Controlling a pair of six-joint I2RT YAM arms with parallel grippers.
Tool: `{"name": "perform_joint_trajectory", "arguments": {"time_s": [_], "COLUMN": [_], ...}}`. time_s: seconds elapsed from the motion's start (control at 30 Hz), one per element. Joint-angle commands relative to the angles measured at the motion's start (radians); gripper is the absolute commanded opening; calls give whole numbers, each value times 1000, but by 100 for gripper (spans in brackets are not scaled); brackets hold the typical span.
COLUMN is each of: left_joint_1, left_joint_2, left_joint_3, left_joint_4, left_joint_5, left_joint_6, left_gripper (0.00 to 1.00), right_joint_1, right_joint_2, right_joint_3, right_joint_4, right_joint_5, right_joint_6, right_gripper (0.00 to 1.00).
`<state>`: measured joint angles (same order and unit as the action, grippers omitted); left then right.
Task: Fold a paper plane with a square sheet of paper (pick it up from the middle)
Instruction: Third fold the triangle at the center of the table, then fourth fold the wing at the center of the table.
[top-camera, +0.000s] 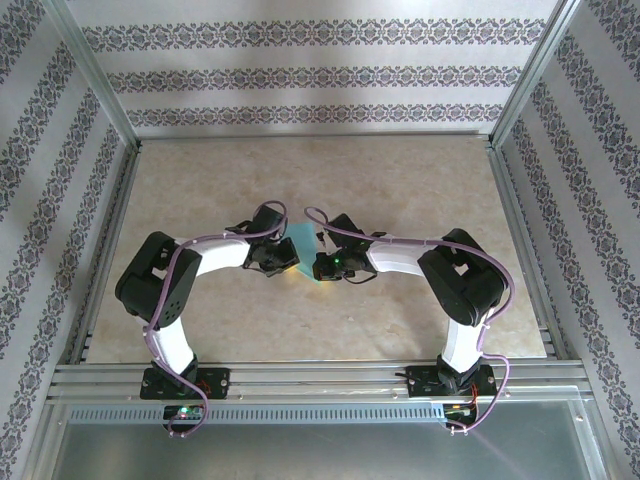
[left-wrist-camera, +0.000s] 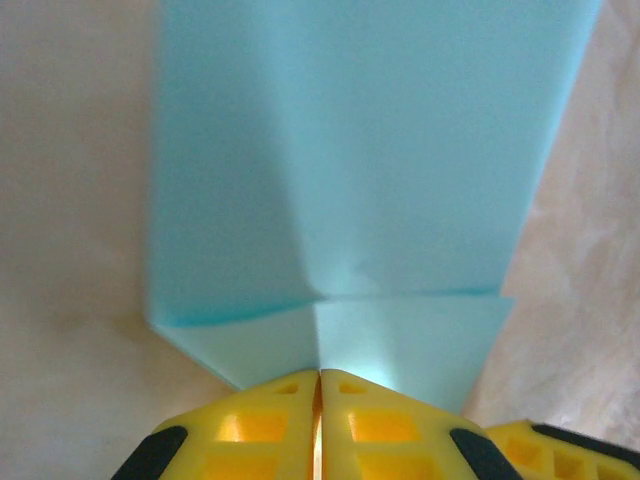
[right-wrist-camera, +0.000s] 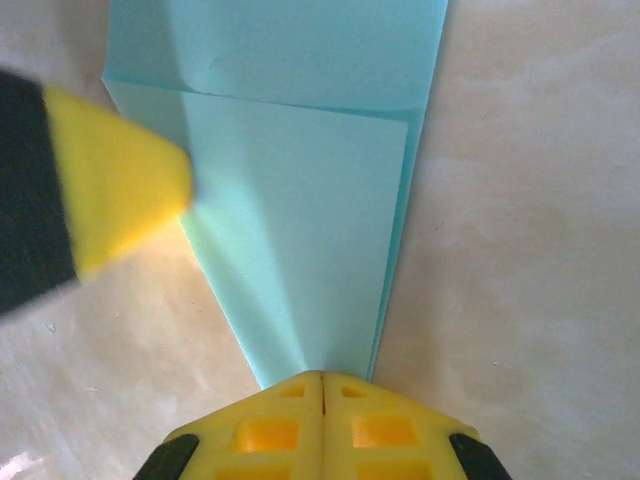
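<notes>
The paper plane (top-camera: 303, 250) is a light-blue folded sheet lying on the beige table between my two grippers. My left gripper (top-camera: 283, 262) is at its left side. In the left wrist view the yellow jaws (left-wrist-camera: 320, 376) are shut, and a raised crease of the paper plane (left-wrist-camera: 350, 180) runs straight into the seam between them. My right gripper (top-camera: 322, 265) is at the other side. Its jaws (right-wrist-camera: 322, 378) are shut tight, with their tips on the narrow pointed end of the paper plane (right-wrist-camera: 300, 230). A left fingertip (right-wrist-camera: 120, 185) touches the paper's left edge.
Bare beige tabletop (top-camera: 400, 190) shows around the paper and my grippers. Metal frame rails (top-camera: 310, 375) run along the near edge, and posts stand at the back corners. Patterned walls close in the table.
</notes>
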<state>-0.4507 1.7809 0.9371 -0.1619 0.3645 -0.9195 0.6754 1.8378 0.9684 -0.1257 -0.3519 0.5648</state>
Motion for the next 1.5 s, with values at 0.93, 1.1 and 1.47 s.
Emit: {"name": "perform_joint_trajectory", "arguments": {"time_s": [0.93,1.1,1.47], "left_joint_1": [125,124,124], "left_joint_2": [-240,-217,-174], "left_joint_3": [-161,-196,-215], "left_joint_4": [217,248,286], "left_joint_5": [192,197,215], "left_joint_6": [-130,-158,-125], "left_gripper": [39,44,53], "right_joint_1": [-37,-62,-88], "right_joint_2": [-159,-83,42], "right_joint_3": [-43,3,60], "right_joint_4": [107,97,178], "right_joint_5": [50,-7,-167], "right_joint_6": [44,18,-89], "right_gripper": [41,44,31]}}
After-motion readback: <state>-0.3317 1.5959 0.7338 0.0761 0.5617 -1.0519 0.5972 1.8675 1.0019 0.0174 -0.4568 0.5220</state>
